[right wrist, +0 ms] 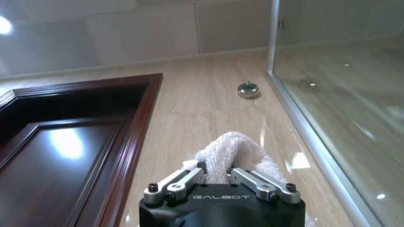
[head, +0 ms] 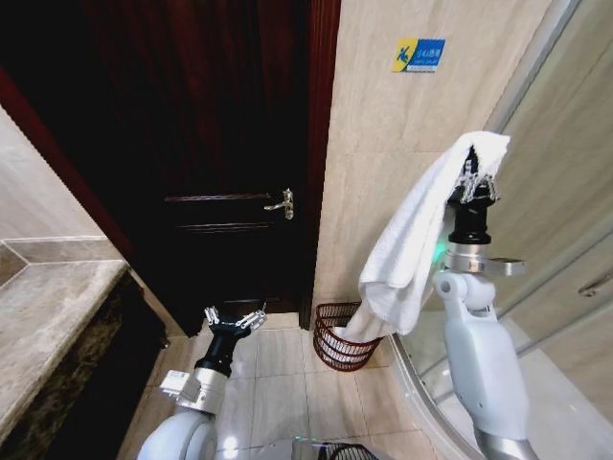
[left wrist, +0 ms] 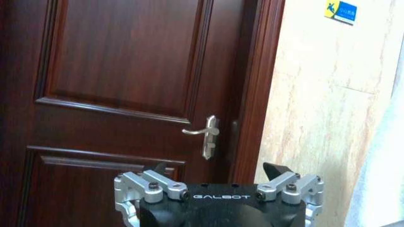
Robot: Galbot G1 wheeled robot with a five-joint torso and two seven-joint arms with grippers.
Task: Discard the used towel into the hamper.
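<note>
First, locate the white towel [head: 421, 230]: it hangs from the raised right gripper [head: 476, 180], draped down beside the beige tiled wall [head: 374, 144], and its lower end reaches the rim of the hamper [head: 337, 340]. You can confirm the grip in the right wrist view, where the right gripper's fingers [right wrist: 180, 182] are clenched on a bunched fold of the towel [right wrist: 232, 150] and the black housing below them reads "GALBOT". The hamper, a dark reddish-brown basket of open wire weave, stands on the floor tiles [head: 278, 383] against the wall, just beside the frame of the dark wooden door [head: 220, 144] and next to the curved glass shower enclosure [head: 565, 249]. Note that the towel hangs directly over the hamper's right side as seen from the head camera. The left gripper [head: 235, 320] is held low in front of the door, well apart from towel and hamper, with its fingers spread and nothing between them; in the left wrist view the same "GALBOT" lettering shows on its housing, and it faces the silver door handle [left wrist: 205, 135]. High on the wall you will see a small yellow-and-blue sticker [head: 419, 55] bearing a figure and white characters too small to read. A stone countertop [head: 48, 307] lies at the robot's left.
</note>
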